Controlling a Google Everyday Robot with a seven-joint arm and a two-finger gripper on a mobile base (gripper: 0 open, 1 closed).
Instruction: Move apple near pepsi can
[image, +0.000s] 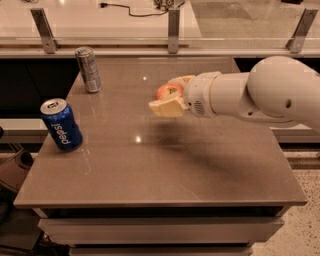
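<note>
Your gripper (170, 99) hangs over the middle of the table (200, 165), a bit toward the far side. It reaches in from the right on the white arm (270, 90). The jaws are clamped on the apple (168, 91): one cream finger sits on its near, lower side and the other on its far side, with the red-orange skin showing between them. The apple is off the surface, with a soft shadow on the tabletop below.

The pepsi can (61, 124) stands upright by the left edge, toward the near side, well apart from the apple. The slim silver can (88, 69) stands upright near the far left corner and is not the target.

My read is that this is the carry step. What's left is to travel left and nearer, lower, and release beside the blue can.

Handling, judged:
- **Feel:** the apple looks firm and stiff, and fairly heavy for its size. Its smooth, waxy skin could slip or rotate in a two-point pinch.
- **Hold:** the best grip is across the widest part. The fingers look close to that, so no regrip seems needed.
- **Release:** it is round, so it may roll once let go. Lower it until it touches the table before opening.
- **Drop risk:** a drop would likely bruise it.
- **The can:** the pepsi can may be light and could tip if bumped. Come in from its right side and leave a small gap.
</note>
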